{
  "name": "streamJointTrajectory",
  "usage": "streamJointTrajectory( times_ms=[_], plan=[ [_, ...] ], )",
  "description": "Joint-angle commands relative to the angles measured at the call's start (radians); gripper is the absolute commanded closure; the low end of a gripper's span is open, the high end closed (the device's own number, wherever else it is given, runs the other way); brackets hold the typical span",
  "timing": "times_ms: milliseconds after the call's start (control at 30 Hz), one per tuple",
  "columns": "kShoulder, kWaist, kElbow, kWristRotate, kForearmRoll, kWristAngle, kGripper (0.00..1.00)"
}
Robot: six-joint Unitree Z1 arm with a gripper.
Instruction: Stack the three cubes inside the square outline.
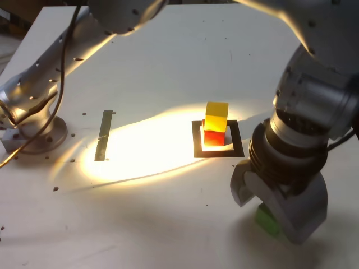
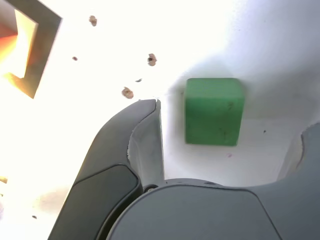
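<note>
Nearest, item one: the gripper (image 1: 269,216) stood low over the bench (image 1: 157,224), jaws spread wide and pinching nothing. I judged it was set there to take the last block. Item two: the green cube (image 2: 214,111) sat on the bench between the jaws, touching neither, closer to one jaw in the wrist view. Item three, farther off: the square outline (image 1: 217,139) held the red cube (image 1: 213,137) with the yellow cube (image 1: 216,116) on top, slightly askew, a base for the green one. Item four, well apart toward the exterior view's left: a straight strip (image 1: 104,134).

Overhead exterior; close wrist, shared green cube (image 1: 267,219)
</note>
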Motion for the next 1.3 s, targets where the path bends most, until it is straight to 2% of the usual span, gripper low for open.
streamJointTrajectory(
  times_ms=[0,267,400,567,667,1267],
  plan=[
    [0.020,-0.001,-0.013,0.002,0.004,-0.010,0.11],
    [0.062,0.000,-0.045,0.001,0.008,-0.039,0.20],
    [0.064,0.001,-0.041,-0.007,0.008,-0.038,0.35],
    [0.066,0.003,-0.035,-0.018,0.009,-0.030,0.61],
    [0.065,0.004,-0.033,-0.019,0.009,-0.027,0.69],
    [0.053,0.004,-0.030,-0.023,0.028,-0.027,0.71]
  ],
)
